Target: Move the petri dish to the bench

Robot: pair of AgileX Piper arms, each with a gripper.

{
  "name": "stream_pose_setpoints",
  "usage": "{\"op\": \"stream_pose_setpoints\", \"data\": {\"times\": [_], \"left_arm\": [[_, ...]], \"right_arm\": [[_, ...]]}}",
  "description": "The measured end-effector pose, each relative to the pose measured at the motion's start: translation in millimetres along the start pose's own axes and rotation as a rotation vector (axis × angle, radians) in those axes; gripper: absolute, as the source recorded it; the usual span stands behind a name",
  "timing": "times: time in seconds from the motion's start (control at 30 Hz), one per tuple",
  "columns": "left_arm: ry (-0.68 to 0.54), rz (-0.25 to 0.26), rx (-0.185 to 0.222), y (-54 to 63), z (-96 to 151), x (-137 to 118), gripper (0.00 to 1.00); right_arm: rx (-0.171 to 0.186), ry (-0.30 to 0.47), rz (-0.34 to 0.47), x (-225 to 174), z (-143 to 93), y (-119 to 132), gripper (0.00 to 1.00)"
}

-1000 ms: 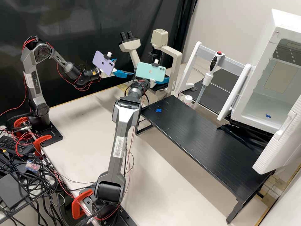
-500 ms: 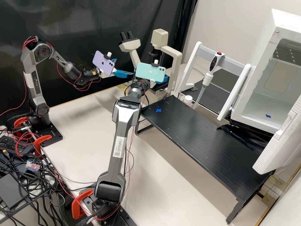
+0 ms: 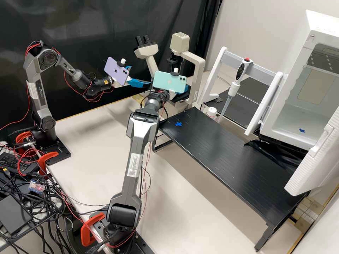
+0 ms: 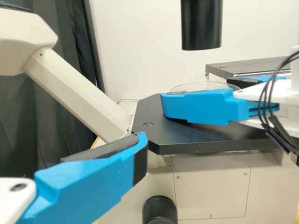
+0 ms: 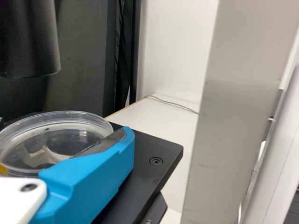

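We cannot tell whether the right gripper (image 4: 200, 90) is clamped on the dish (image 5: 51, 142). It has dipped slightly, likely aligning for pick-up; the dish remains on the microscope plate (image 5: 145, 145). We note the left gripper (image 3: 141, 76) spread open.

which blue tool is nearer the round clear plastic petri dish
Right: the right tool is around the dish; the left tool is farther off, short of the flat black microscope stage.
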Motion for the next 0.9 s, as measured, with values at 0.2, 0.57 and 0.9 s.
{"op": "stream_pose_setpoints", "data": {"times": [0.2,0.57,0.9], "left_arm": [[0.0,0.0,0.0,0.0,0.0,0.0,1.0],[0.0,0.0,0.0,0.0,0.0,0.0,1.0],[0.0,0.0,0.0,0.0,0.0,0.0,1.0]], "right_arm": [[-0.002,-0.001,-0.008,-3.1,3.7,-3.1,0.0],[-0.004,0.025,0.012,-32.7,22.2,5.8,0.0],[0.017,0.12,0.015,-103.0,27.3,19.7,0.0]]}}
